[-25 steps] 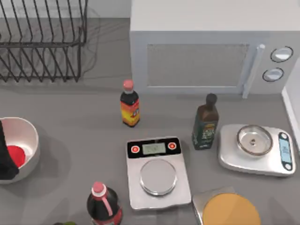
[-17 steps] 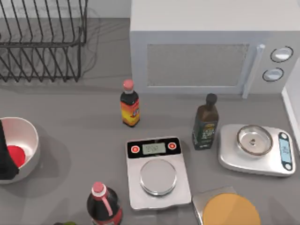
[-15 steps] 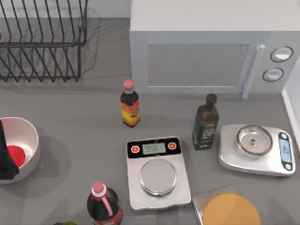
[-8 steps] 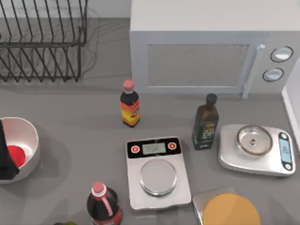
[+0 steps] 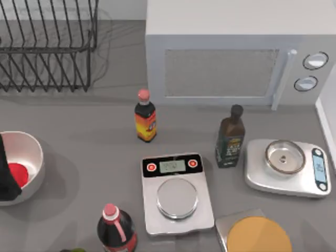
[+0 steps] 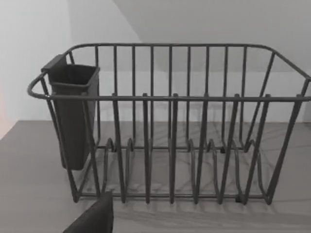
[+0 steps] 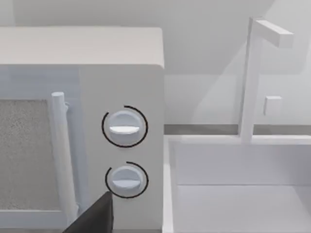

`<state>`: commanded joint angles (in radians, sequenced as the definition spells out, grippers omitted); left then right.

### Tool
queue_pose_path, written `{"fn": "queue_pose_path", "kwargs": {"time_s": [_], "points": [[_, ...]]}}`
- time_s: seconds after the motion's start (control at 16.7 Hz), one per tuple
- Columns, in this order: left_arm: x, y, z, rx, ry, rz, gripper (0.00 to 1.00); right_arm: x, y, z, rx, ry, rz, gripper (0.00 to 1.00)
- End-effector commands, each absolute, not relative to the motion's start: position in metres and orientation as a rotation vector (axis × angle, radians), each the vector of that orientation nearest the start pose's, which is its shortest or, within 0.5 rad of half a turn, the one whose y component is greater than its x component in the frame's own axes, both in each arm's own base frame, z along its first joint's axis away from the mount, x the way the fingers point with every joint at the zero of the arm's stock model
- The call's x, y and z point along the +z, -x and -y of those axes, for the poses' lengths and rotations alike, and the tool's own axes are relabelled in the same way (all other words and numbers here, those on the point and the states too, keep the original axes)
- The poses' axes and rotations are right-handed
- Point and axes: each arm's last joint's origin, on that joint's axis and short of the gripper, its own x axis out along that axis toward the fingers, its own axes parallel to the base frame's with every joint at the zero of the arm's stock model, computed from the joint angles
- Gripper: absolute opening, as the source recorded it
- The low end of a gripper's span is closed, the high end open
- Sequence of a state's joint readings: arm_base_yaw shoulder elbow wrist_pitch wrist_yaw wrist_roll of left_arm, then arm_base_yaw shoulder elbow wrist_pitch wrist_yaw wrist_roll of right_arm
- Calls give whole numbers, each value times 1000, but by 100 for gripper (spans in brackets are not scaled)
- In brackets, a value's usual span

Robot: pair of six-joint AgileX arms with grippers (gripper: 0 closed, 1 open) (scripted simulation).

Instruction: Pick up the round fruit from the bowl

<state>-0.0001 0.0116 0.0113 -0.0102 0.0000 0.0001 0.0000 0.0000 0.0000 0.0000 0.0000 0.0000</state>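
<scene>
Fruit: I saw the round fruit (image 5: 17,174) inside the bowl (image 5: 30,149).
Left gripper (image 5: 6,176): over that bowl; grip state I could not tell.

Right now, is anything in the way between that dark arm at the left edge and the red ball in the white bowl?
Nothing visible. In the top view the left gripper sits inside the bowl, right against the round fruit. Whether its fingers have closed on it cannot be told.

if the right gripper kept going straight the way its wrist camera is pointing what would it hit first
Most likely the microwave: the right wrist view faces its front corner, with the two knobs about centre. Depth is unclear, and the white sink sits just beside that line.
</scene>
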Motion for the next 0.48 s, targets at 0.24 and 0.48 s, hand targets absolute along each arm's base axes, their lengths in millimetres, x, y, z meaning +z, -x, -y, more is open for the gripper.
{"fn": "queue_pose_path", "kwargs": {"time_s": [0.24,0.48], "points": [[183,-109,1,-1,-2,-148,100,160,-106,1,0,0,0,100],[213,-130,1,-3,-4,-434,100,160,-106,1,0,0,0,100]]}}
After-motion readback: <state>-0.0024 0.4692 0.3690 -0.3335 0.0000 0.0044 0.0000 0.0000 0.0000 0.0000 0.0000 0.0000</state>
